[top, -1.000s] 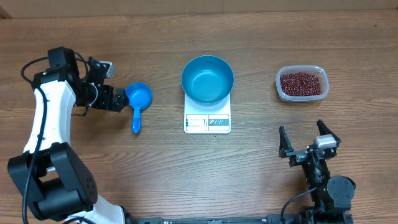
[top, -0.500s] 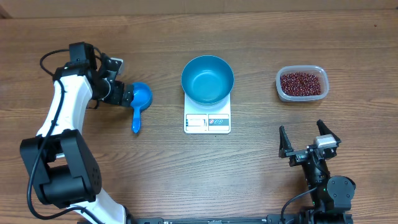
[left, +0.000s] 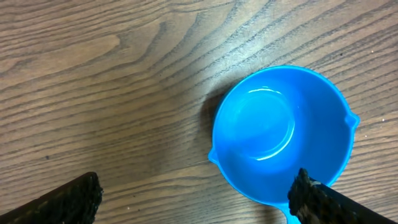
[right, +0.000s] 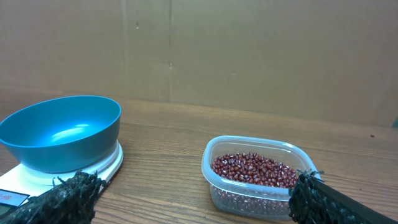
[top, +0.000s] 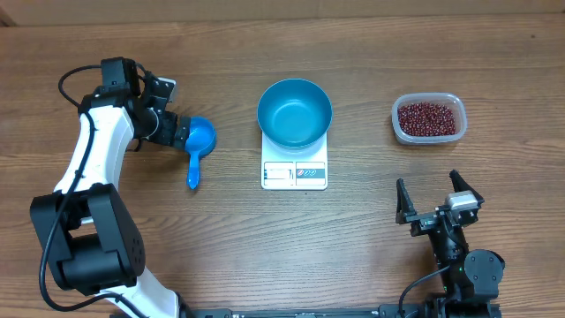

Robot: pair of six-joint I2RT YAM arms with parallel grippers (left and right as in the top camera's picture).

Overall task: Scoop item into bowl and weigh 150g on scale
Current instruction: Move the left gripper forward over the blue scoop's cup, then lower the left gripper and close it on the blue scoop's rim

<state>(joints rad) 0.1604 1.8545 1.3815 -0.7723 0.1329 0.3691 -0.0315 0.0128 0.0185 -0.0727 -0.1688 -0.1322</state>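
Observation:
The bright-blue bowl (top: 295, 112) stands empty on the white scale (top: 294, 173) at mid-table. The item, dark red-brown beans (top: 428, 117), fills a clear tub (top: 451, 132) at the right. A small blue scoop (top: 199, 143) lies left of the scale, handle toward the front. My left gripper (top: 181, 133) hovers open at the scoop's cup. In the left wrist view the cup (left: 283, 134) sits just ahead of that gripper (left: 196, 200), partly under the right fingertip (left: 314, 202). My right gripper (top: 439, 200) stands open near the front right and holds nothing. Its wrist view shows the bowl (right: 62, 132) and beans (right: 252, 168).
Bare wooden tabletop (top: 353, 238) lies between the scale and my right arm. A cardboard wall (right: 249, 50) rises behind the table in the right wrist view. The tub (right: 261, 186) sits apart from the scale (right: 107, 163).
My left arm has swung right and toward the back, bringing its open gripper up to the scoop's cup. The scoop, bowl, tub and right arm have not moved.

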